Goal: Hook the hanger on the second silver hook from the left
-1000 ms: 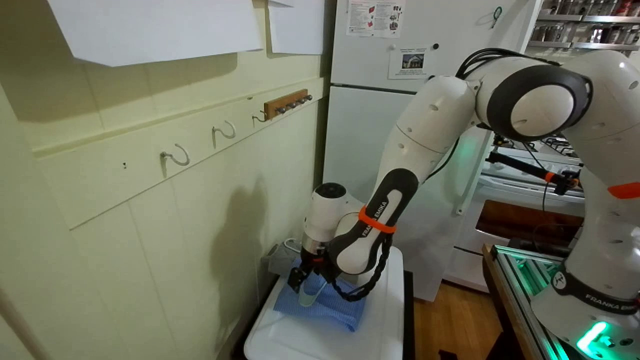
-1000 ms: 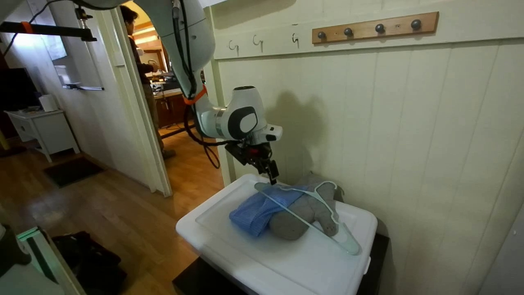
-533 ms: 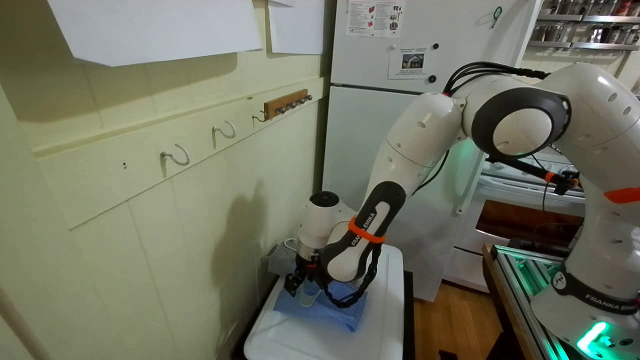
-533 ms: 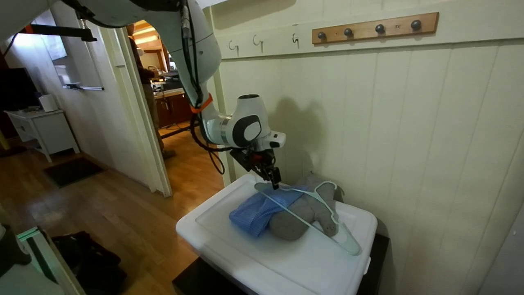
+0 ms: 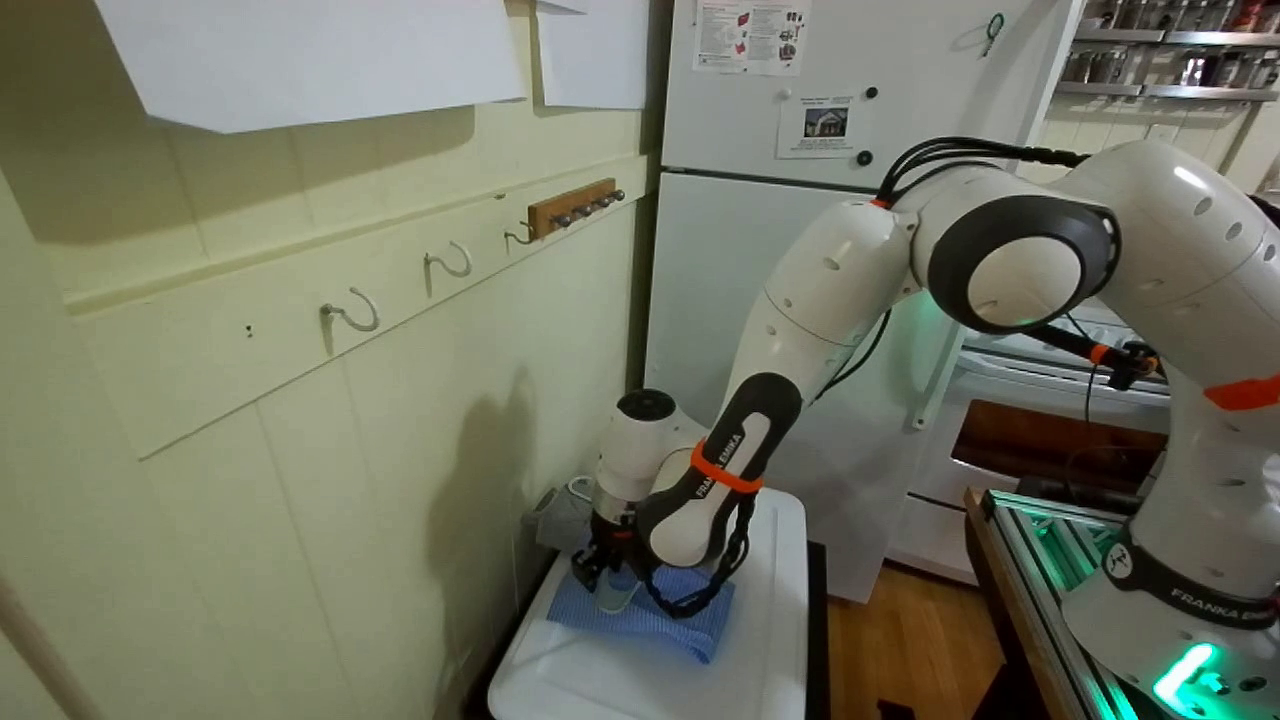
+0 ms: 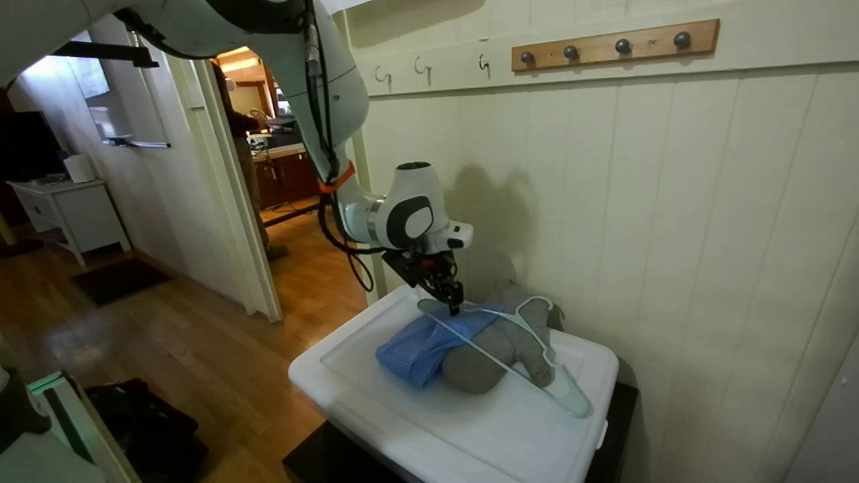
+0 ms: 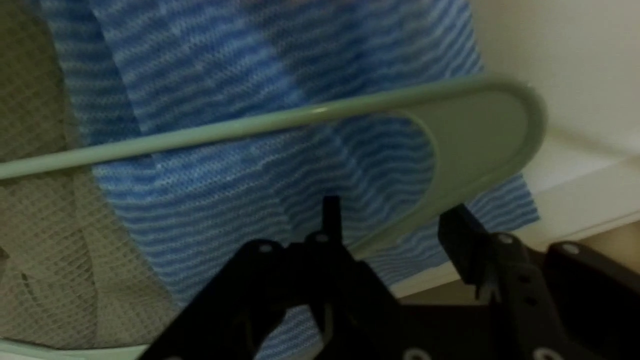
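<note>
Clothes hanger (image 7: 320, 112): the pale grey-green frame is lying across the striped blue cloth (image 6: 416, 352) and the grey soft toy (image 6: 473, 369); one broad rounded end is reaching over the cloth, the opposite end is stretching past the toy, and the curved top is pointing toward the panelled wall (image 6: 597, 174).
Robotiq gripper (image 7: 392, 210): it is hanging low over the cloth, its two fingers standing well apart; in the wrist view a sloping side of the hanger is showing in the gap between them. Whether either finger is touching it, I cannot tell from where I am standing.
White bin lid (image 6: 416, 416): it is bearing the cloth, the toy and the hanger, right by the wall.
Second silver hook from the left (image 5: 461, 272): it is jutting from the wall between two more hooks (image 5: 362, 328), well apart from the hanger.
Wooden peg rack (image 6: 597, 50): it is sitting beside the hooks in both exterior views, its four dark knobs facing the room.
Franka arm (image 5: 840, 270): it is bending down toward the lid, an orange band (image 5: 725, 470) ringing its forearm.
White refrigerator (image 5: 740, 280): it is standing behind the arm in an exterior view, notes (image 5: 800, 140) clinging to its upper door.
</note>
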